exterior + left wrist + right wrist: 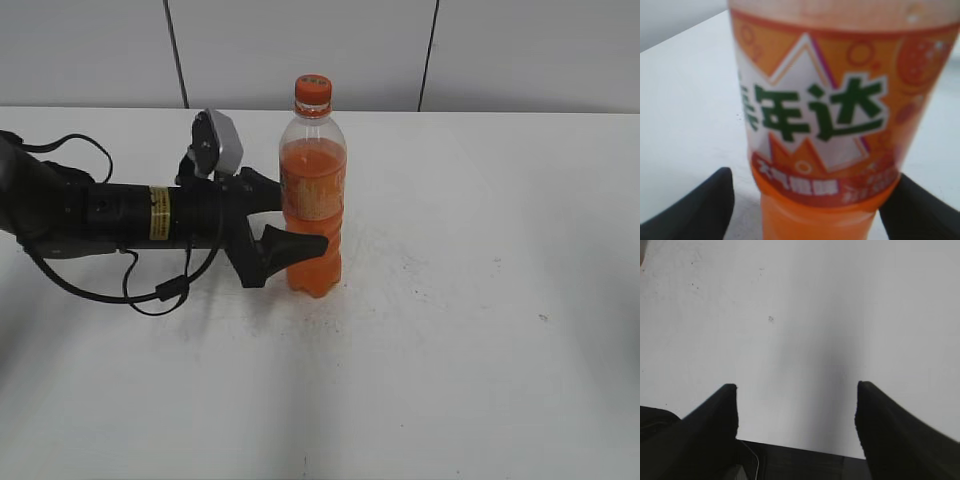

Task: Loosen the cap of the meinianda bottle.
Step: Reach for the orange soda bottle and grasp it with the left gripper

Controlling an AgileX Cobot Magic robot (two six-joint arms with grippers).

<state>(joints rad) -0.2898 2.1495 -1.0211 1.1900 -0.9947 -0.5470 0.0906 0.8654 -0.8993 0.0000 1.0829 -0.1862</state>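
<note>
Left gripper (292,222): jaws spread around the waist of the bottle (312,205), one finger in front, one behind; whether they press it cannot be told. The bottle stands upright on the table (480,300), cap (313,92) on top, untouched. Right gripper (796,415): jaws apart, empty, over bare table away from the bottle. Judged stage: bottle being steadied; cap grasp and twist remain.
</note>
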